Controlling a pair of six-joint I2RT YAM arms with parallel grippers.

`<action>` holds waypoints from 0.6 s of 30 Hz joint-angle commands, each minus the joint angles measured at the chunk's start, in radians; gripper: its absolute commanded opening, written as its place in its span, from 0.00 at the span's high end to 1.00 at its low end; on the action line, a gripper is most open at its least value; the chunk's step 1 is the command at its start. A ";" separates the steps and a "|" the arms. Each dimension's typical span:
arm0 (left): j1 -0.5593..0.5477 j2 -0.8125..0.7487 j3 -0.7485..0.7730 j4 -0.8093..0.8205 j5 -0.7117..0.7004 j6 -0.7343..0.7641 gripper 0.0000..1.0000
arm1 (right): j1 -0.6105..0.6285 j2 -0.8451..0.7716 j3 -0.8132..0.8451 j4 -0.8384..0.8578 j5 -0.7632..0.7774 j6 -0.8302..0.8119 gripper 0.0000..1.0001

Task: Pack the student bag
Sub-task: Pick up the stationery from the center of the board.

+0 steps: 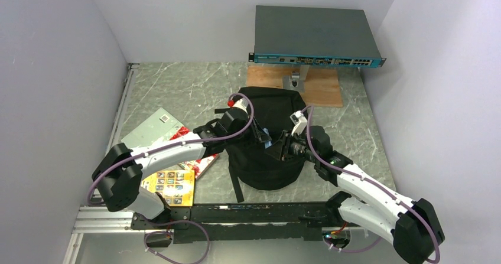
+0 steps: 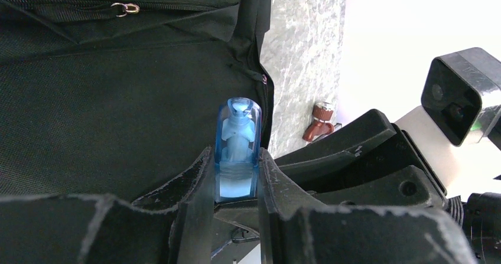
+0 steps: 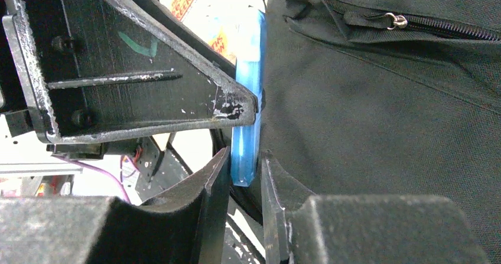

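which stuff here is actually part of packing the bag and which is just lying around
Part of the job:
student bag
blue translucent item clamped in the left gripper, the right gripper at its other end

Lying about:
grey rack-mount box
wooden board
books under the left arm

Only fragments of text can be read.

1. White link shells, black joint housings on left arm [image 1: 159,152] and right arm [image 1: 366,190].
2. Purple cables looped along both.
3. Black fingers [image 2: 198,187], edges scuffed grey.
4. White connector blocks near wrists, one red-tipped.
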 commanded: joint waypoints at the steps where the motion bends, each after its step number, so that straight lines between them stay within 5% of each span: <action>1: -0.014 -0.007 0.029 0.020 0.024 -0.014 1.00 | -0.003 0.009 0.016 0.065 0.044 -0.012 0.72; 4: -0.013 -0.006 0.018 0.050 0.035 -0.011 1.00 | -0.007 0.032 0.019 0.088 0.055 -0.018 0.76; 6: -0.013 0.009 0.029 0.051 0.051 0.000 1.00 | -0.015 0.050 0.030 0.084 0.059 -0.021 1.00; 8: 0.002 0.011 0.046 0.015 0.038 0.046 1.00 | -0.034 0.065 0.036 0.080 0.042 -0.025 1.00; 9: 0.017 0.006 0.051 -0.002 0.027 0.080 0.95 | -0.050 0.074 0.043 0.072 0.020 -0.028 1.00; 11: 0.063 -0.004 0.049 -0.038 0.006 0.134 0.56 | -0.098 0.096 0.051 0.037 -0.021 -0.019 1.00; 13: 0.112 -0.024 0.036 -0.057 -0.003 0.184 0.33 | -0.159 0.130 0.066 0.015 -0.115 -0.002 1.00; 18: 0.225 -0.054 -0.002 -0.013 0.059 0.318 0.15 | -0.299 0.260 0.169 -0.113 -0.291 0.040 1.00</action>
